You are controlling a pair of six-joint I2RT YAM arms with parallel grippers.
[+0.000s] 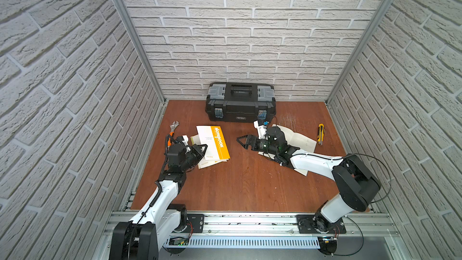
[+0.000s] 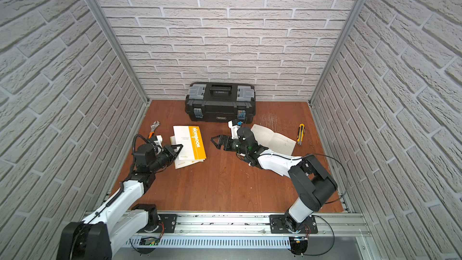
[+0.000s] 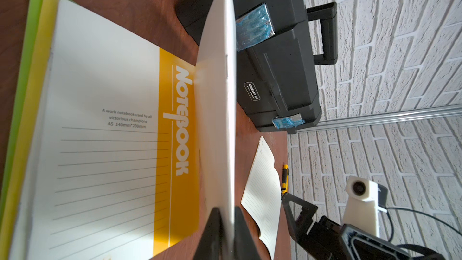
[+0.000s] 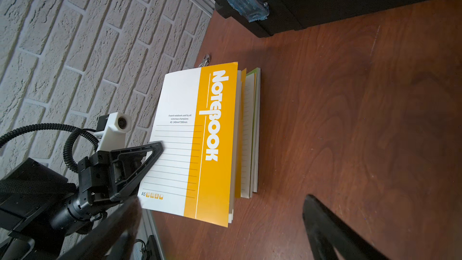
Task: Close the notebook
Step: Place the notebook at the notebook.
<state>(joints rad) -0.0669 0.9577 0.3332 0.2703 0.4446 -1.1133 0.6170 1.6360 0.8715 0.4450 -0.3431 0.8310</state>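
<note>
Notebook (image 1: pixel 215 143), yellow-and-white cover: toward left edge of bench (image 1: pixel 250 186), in front of toolbox (image 1: pixel 240 107), raised over other notebooks. Left hand (image 1: pixel 204 147): pinching the notebook's spine edge. Right hand (image 1: pixel 239 141): spread, mid-bench, apart from notebook

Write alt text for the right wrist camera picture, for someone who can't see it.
The left tool pinches a closed yellow-and-white notebook, holding it raised over other notebooks on a brown wooden table. A black toolbox stands beyond it, and a white brick wall borders the table.
</note>
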